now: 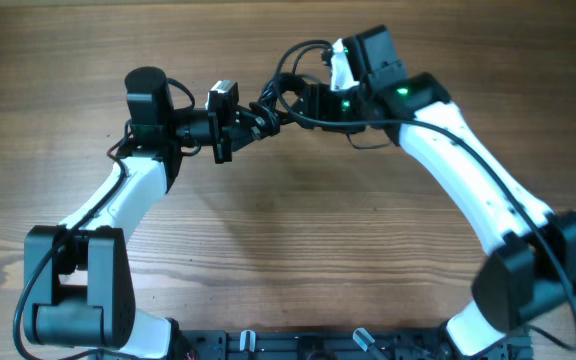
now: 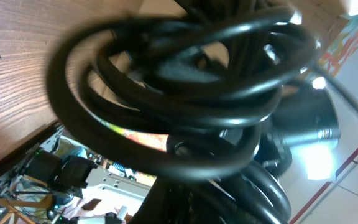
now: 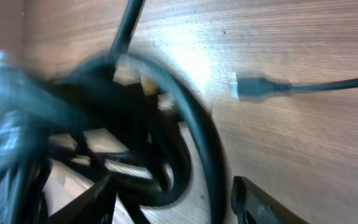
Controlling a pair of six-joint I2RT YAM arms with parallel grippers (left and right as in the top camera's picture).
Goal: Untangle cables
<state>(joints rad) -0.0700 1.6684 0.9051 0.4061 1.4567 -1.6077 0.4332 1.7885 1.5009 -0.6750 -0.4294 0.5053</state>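
The cables (image 1: 266,112) hang bunched in a dark knot above the far middle of the tabletop (image 1: 298,230), strung between the two arms, with loose loops arching toward the right arm. The left end effector (image 1: 243,122) is clenched on the left side of the knot, and its wrist camera shows little but blurred black coils close against the lens. The right end effector (image 1: 306,100) is released, its fingers (image 3: 257,202) spread wide with a loop of cord passing between them, while one plug (image 3: 248,88) hangs above the wood nearby, its cord running off to the right.
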